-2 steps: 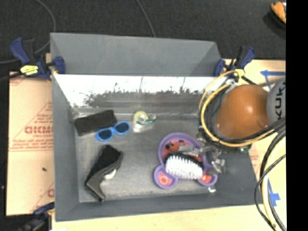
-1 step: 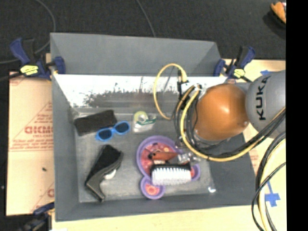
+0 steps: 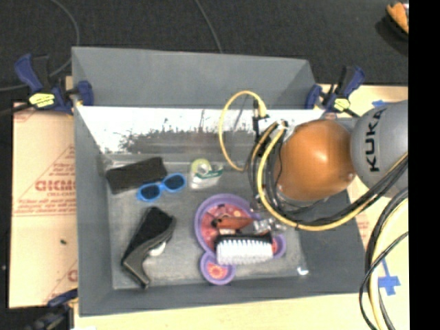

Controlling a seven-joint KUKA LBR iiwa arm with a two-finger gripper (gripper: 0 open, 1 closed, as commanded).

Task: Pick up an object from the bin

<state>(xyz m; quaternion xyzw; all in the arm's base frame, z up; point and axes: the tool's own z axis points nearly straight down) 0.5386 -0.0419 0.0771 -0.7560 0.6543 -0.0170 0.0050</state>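
Part of my gripper (image 3: 265, 223) shows below the orange cover at the right of the bin. It is low over the right edge of a purple round dish (image 3: 210, 215) that holds red and pink pieces. A white-bristled brush (image 3: 244, 251) lies just in front of the gripper, across the dish's near rim. A small purple disc with a pink middle (image 3: 216, 272) lies beside the brush's left end.
A black shoe-shaped thing (image 3: 148, 243) lies front left. Blue sunglasses (image 3: 160, 187) and a black block (image 3: 135, 174) are at the back left. A white and green roll (image 3: 202, 172) sits by the back wall. Yellow and black cables loop around the arm's orange cover.
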